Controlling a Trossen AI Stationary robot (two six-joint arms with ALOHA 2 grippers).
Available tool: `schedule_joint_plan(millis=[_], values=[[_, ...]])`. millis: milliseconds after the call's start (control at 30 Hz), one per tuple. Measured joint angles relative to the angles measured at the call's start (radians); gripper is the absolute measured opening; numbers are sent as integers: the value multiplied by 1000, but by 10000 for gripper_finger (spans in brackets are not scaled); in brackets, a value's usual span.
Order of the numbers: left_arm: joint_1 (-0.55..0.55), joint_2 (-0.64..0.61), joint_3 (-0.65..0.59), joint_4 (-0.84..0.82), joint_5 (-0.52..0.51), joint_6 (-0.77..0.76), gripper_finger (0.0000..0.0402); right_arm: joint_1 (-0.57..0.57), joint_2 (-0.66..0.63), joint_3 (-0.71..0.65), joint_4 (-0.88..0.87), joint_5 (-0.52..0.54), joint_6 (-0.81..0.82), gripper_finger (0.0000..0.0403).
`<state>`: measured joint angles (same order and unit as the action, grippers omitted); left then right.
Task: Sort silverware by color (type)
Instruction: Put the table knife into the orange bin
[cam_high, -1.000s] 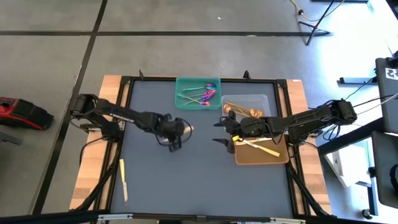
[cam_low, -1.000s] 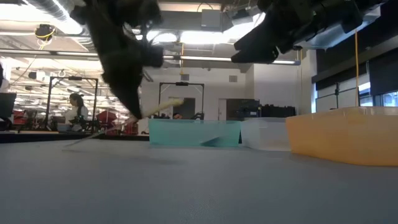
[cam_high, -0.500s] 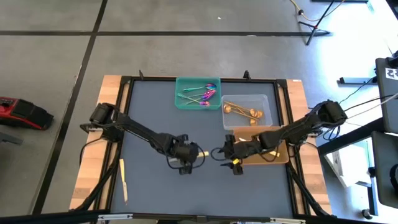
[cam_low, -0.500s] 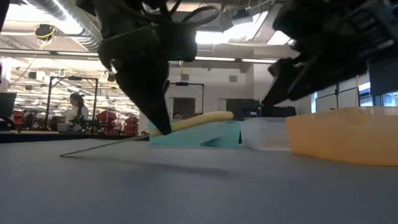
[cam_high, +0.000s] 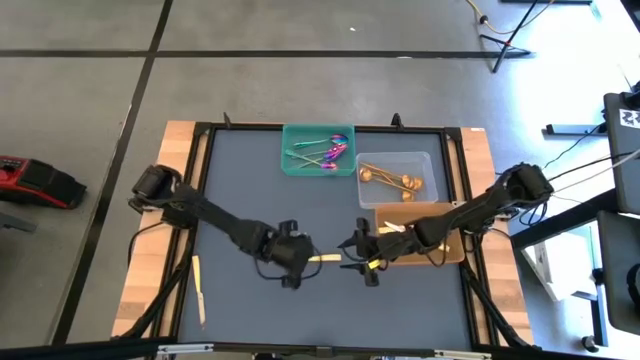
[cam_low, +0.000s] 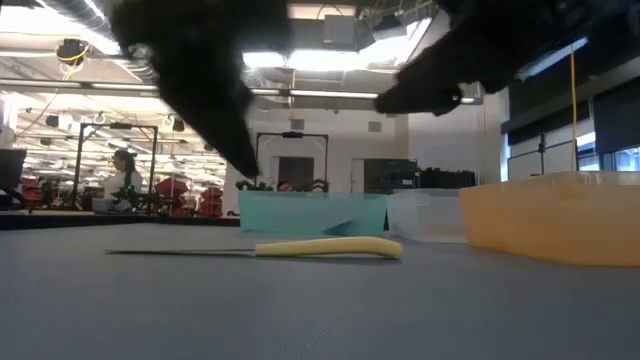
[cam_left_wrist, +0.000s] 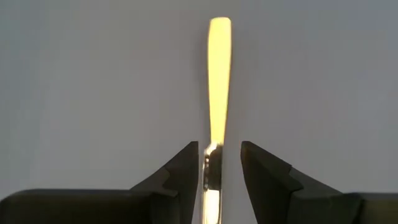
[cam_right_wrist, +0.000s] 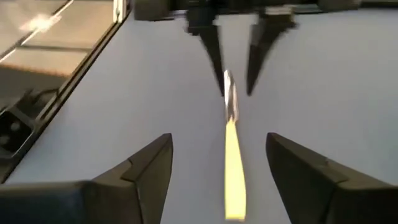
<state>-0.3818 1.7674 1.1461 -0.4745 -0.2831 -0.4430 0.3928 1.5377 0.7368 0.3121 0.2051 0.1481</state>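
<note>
1. I had a pale yellow knife with a thin metal blade (cam_high: 327, 258) lying flat on the grey-blue surface (cam_high: 240, 190), near its middle toward the front edge, directly between the two tools.
2. My left tool (cam_high: 303, 257) sat at the blade end. In the left wrist view its fingers (cam_left_wrist: 183, 171) stood narrowly apart on either side of the blade, with a gap on each side, so no grip on it.
3. My right tool (cam_high: 360, 262) sat at the handle end, facing the left one. In the right wrist view its fingers (cam_right_wrist: 146, 163) were spread wide, the handle lying between them untouched.
4. In the low view the knife (cam_low: 300, 248) rested on the surface, both arms only dark shapes above it.
5. A second pale yellow knife (cam_high: 199, 290) lay alone near the front left edge of the surface, well apart from both tools.
6. The green tray (cam_high: 292, 135) at the back held the purple-headed spoons with greenish handles (cam_high: 322, 151).
7. The clear tray (cam_high: 425, 160) just beside it held the shiny gold spoons (cam_high: 385, 177).
8. The orange tray (cam_high: 452, 255), in front of the clear one, was partly covered by my right arm. I saw pale yellow pieces in it but couldn't count them.
</note>
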Motion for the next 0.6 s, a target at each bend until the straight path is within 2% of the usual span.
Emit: schedule_joint_plan(millis=[133, 267, 467, 600], values=[[-107, -63, -106, 66, -123, -42, 116, -16, 111, 3, 138, -13, -21, 234], [-203, -118, -262, 258, -227, -117, 116, -35, 233, 13, 258, -22, -22, 228], [-318, -132, -447, 626, -312, -131, 116, -76, 404, 113, 260, -40, -20, 225], [-360, -132, -508, 726, -366, -132, 116, -88, 485, 175, 245, -32, -35, 224]])
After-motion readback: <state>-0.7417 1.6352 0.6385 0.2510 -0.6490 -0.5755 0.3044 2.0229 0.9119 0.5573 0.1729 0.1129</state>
